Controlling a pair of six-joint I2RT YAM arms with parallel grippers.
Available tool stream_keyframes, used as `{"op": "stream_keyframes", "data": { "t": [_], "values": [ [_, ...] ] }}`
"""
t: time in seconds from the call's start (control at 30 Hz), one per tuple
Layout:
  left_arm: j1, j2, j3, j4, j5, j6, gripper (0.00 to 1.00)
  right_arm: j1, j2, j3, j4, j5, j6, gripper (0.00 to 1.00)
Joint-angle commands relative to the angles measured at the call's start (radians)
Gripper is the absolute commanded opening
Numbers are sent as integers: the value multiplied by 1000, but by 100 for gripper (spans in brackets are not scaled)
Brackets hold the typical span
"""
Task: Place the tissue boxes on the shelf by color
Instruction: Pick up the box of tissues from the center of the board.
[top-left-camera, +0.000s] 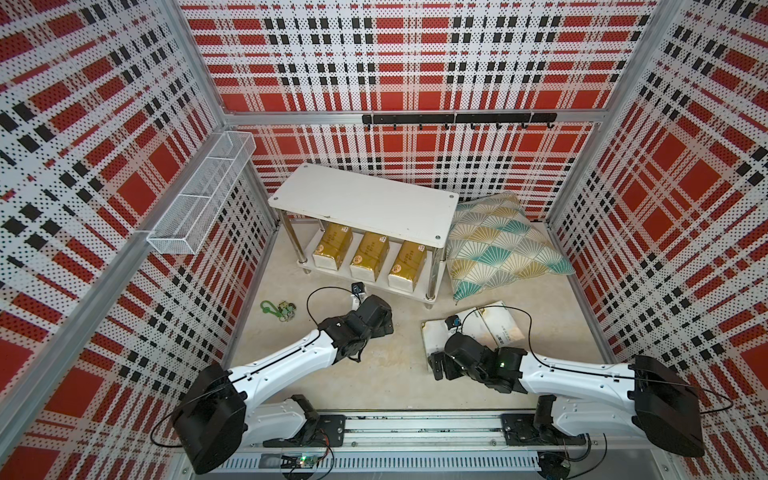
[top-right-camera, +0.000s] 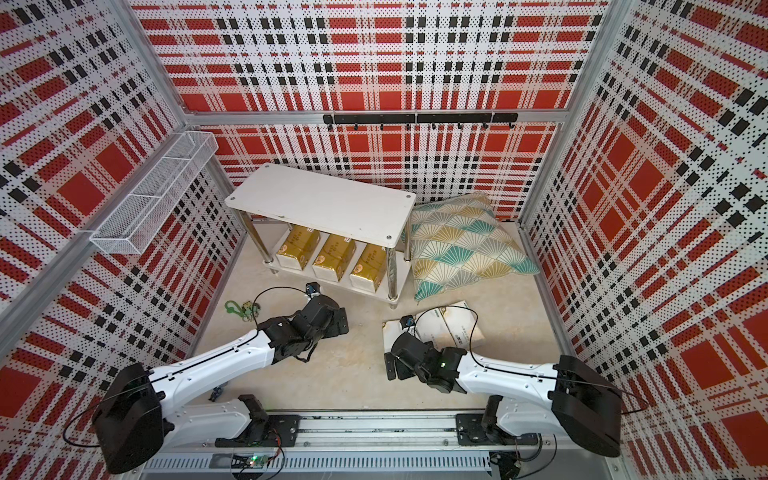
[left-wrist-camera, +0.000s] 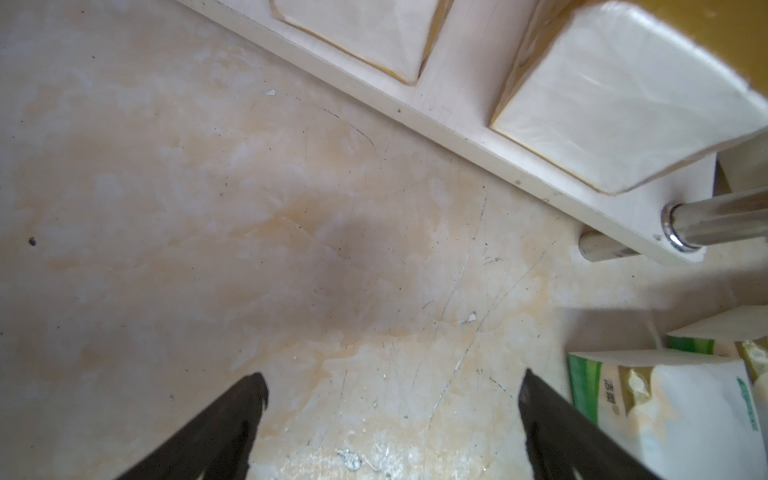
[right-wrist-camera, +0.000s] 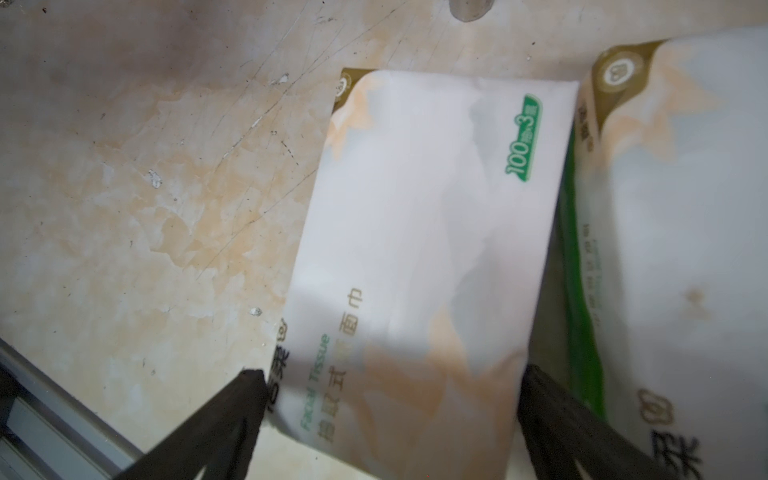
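Right gripper (right-wrist-camera: 390, 374) first: its jaws are spread wide and astride the near end of a white tissue pack (right-wrist-camera: 424, 232). One finger is off the pack's left edge. The other sits in the narrow gap before the neighbouring white pack (right-wrist-camera: 673, 208). The wrapper shows no squeeze, so I read this as lined up but not gripped.

The grasp looks like the step in hand, and doing it well means care with that gap. The right finger should go straight down without snagging the neighbour's green edge. I would also take the pack nearer its middle than its end, because a soft pack held by one end will droop. Close gently until the sides give a little, then lift well clear before heading for the shelf.

Left gripper (left-wrist-camera: 390, 378) has its jaws apart with nothing between them. It hangs over bare floor (left-wrist-camera: 208, 208), just on the near side of the shelf's lower board.

In both top views, the white packs lie bunched on the floor to the right, near the pillow (top-left-camera: 498, 245). I cannot count them cleanly. The shelf (top-left-camera: 361, 199) stands at the far middle, its top board bare. Three gold packs (top-left-camera: 370, 255) sit side by side on the lower board. So the whites most likely belong on the top board.
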Motion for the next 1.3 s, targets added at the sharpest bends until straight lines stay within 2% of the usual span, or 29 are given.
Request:
{"op": "stream_keyframes", "data": {
  "t": [0.0,0.17,0.43,0.7,1.0,1.27],
  "values": [
    [10,-5,-11,16,0,16,99,11,48,51,68,-21,-15,100],
    [12,-14,-16,17,2,20,99,24,99,104,53,-18,-17,100],
    [-29,-33,-27,19,28,31,99,22,28,142,-28,9,-43,100],
    [-131,-33,-49,51,19,29,99,-123,-19,125,-10,0,-131,99],
    [-322,-56,-73,100,3,-28,99,-239,-69,151,-80,20,-152,100],
    [-488,58,23,91,-51,-152,99,-275,-107,159,-134,67,-146,100]
  ]
}}
